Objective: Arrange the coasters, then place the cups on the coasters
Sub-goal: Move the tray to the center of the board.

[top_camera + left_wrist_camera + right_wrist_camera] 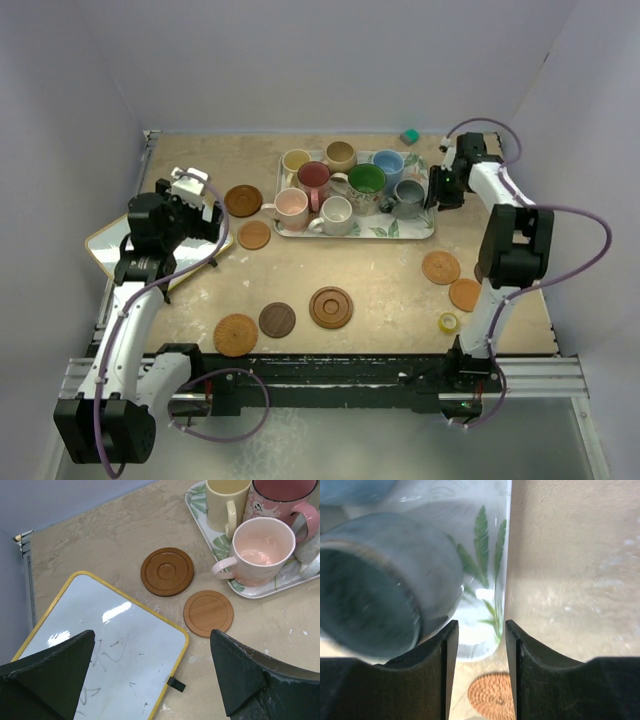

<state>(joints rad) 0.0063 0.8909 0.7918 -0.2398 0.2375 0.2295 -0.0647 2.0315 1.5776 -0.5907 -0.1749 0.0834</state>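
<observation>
Several mugs stand together on the leaf-print tray (pixel 400 233), among them the pink mug (pixel 262 550), the yellow mug (pixel 225 500) and the grey mug (pixel 370 580). Coasters lie scattered: a ringed brown coaster (pixel 166 571) and a lighter coaster (pixel 208 613) left of the tray, three more coasters (pixel 331 307) near the front, two woven coasters (pixel 441 267) at the right. My left gripper (pixel 152 632) hangs open over the whiteboard, holding nothing. My right gripper (pixel 481 624) stands at the tray's right edge beside the grey mug, jaws apart, nothing clamped.
A yellow-framed whiteboard (pixel 115 650) lies at the left edge. A small yellow tape roll (pixel 448 322) sits front right, near the right arm's base. A green block (pixel 409 136) rests at the back. White walls enclose the table on three sides.
</observation>
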